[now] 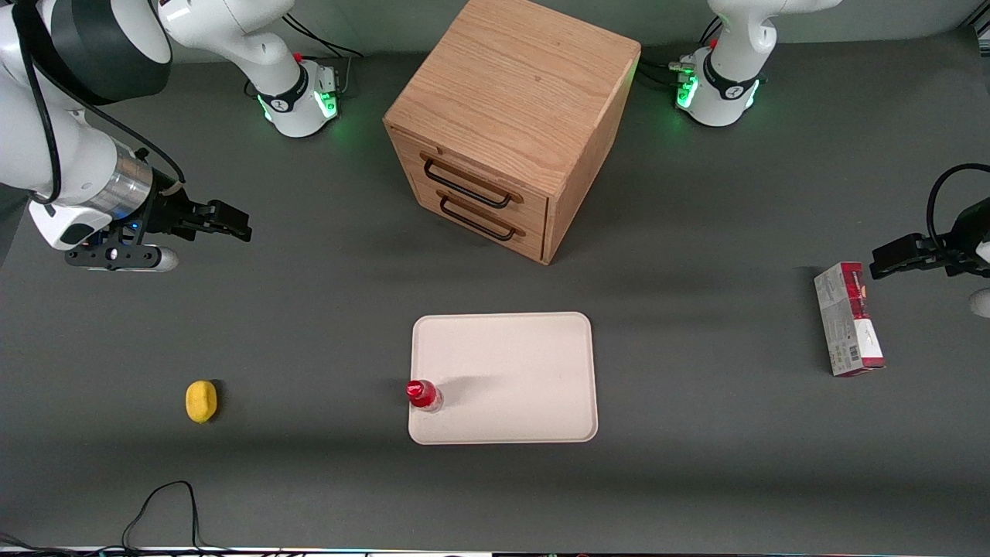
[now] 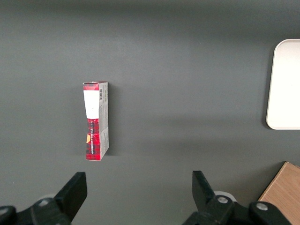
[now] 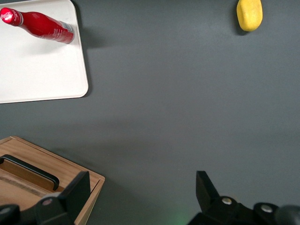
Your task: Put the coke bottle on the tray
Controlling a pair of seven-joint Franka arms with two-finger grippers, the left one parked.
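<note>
front view / coke bottle (image 1: pixel 423 394): upright on the tray (image 1: pixel 510 371), just inside the rim at the edge toward the working arm's end, near the corner closest to the camera.
front view / gripper (image 1: pixel 224 220): well apart from bottle and tray, up over bare table toward the working arm's end; holds nothing; fingers look parted, better seen from the wrist.
front view / other: lemon (image 1: pixel 201 401) on the table toward the working arm's end; wooden drawer box (image 1: pixel 506 124) farther from camera than the tray; carton (image 1: pixel 848 319) toward the parked arm's end.
right wrist view / gripper (image 3: pixel 140 199): fingers spread, empty gap with only table in it.
right wrist view / bottle (image 3: pixel 38 24): standing on the tray (image 3: pixel 47 75), close to its rim; lemon (image 3: pixel 249 14) well apart; drawer box (image 3: pixel 42 180) corner visible.
left wrist view: carton (image 2: pixel 96 120) on table, tray (image 2: pixel 285 84) edge only; bottle not visible.
step judgement: placement looks done; only retreat remains.
how to do well: keep the arm high and clear of the bottle since it sits close to the rim and a knock could tip it off; no re-grasp needed.
</note>
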